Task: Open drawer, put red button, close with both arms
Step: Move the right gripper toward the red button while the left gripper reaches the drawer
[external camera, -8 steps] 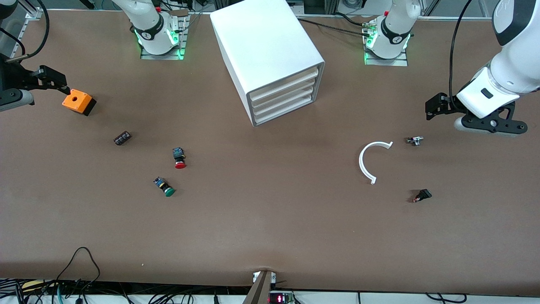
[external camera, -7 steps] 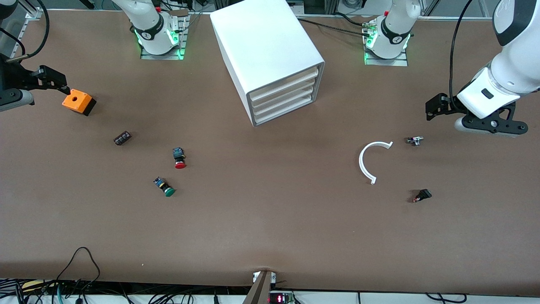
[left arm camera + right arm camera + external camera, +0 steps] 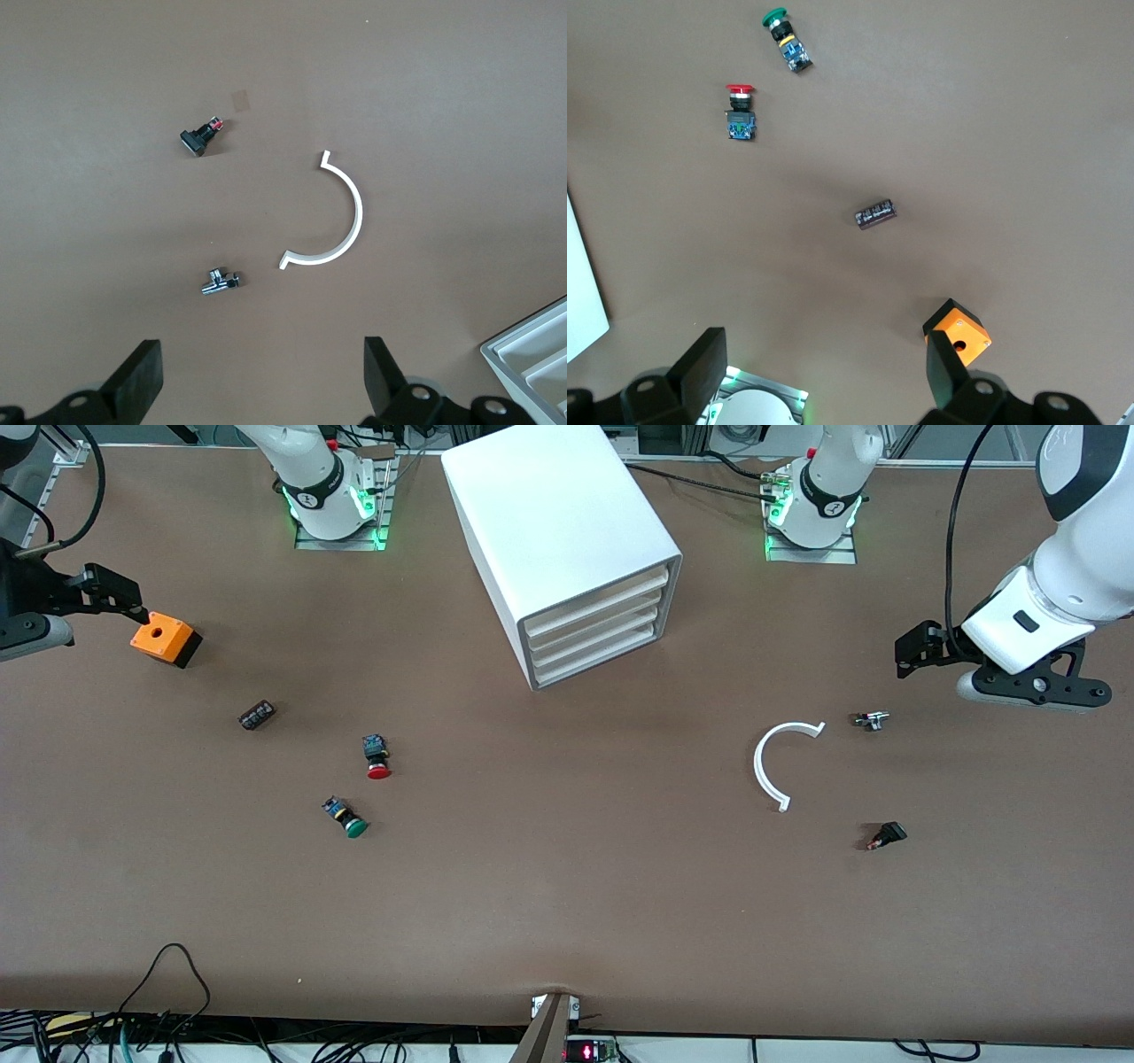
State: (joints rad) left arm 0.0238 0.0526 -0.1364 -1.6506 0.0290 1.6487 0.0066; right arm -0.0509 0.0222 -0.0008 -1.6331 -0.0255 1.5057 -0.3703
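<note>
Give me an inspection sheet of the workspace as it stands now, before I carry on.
Surface: brown table, flat.
Job's things: red button lying on the table; white four-drawer cabinet, drawers shut.
Clutter: green-capped button, orange box, small black block, white curved strip, small metal part, small black switch.
End effectors: left end effector open, over the table's end; right end effector open, beside the orange box.
Cables: black leads along the table's near edge.
Surroundings: two more white robot arms at the table's far edge.

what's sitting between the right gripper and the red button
Only a small black part lies roughly on that line. The right gripper, jaws open, hangs beside the orange box at the right arm's end; the red button lies nearer the front camera, toward the middle.
</note>
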